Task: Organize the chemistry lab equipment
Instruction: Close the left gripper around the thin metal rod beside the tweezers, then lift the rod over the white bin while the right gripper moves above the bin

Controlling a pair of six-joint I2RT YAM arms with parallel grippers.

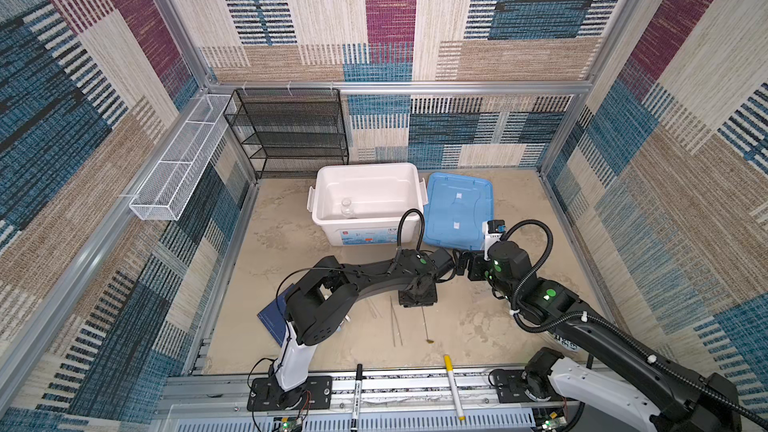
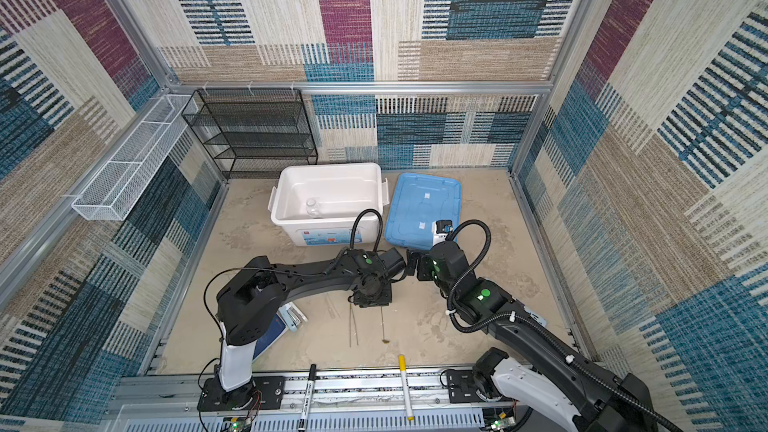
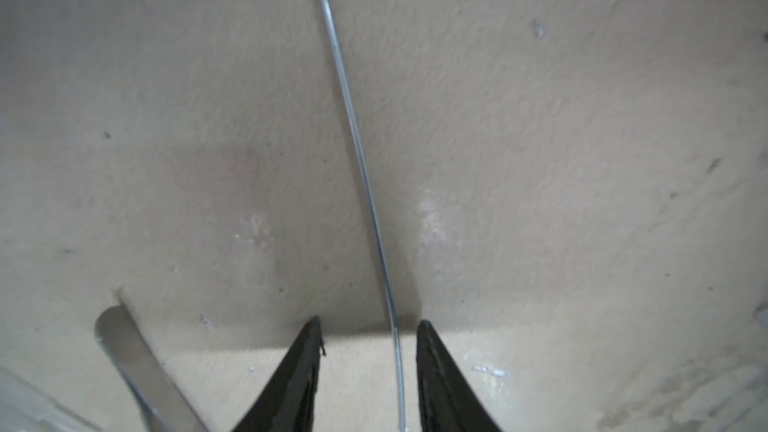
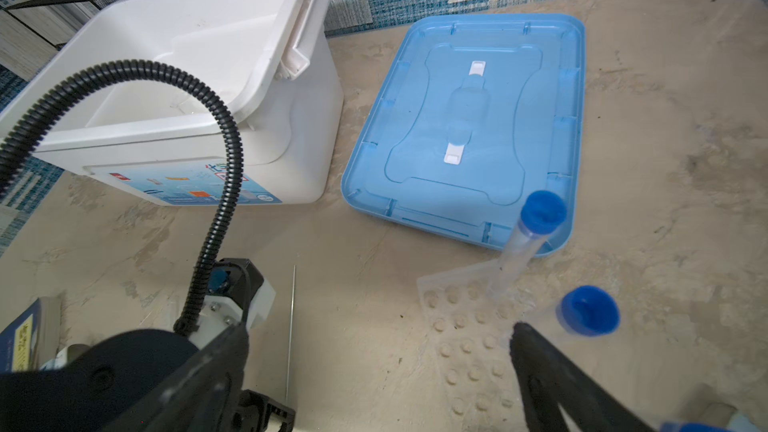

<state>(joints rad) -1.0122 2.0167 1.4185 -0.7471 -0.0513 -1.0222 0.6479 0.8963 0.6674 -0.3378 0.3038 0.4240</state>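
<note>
The long thin spoon lies on the table, its handle between the parted fingers of the left gripper, not clamped. Metal tweezers lie just beside. The right gripper gapes empty near the clear plastic rack. A white bin stands well behind, bare tabletop between.

Robot test cell — aluminium frame, patterned fabric walls, twin arms bolted to a front rail
</note>
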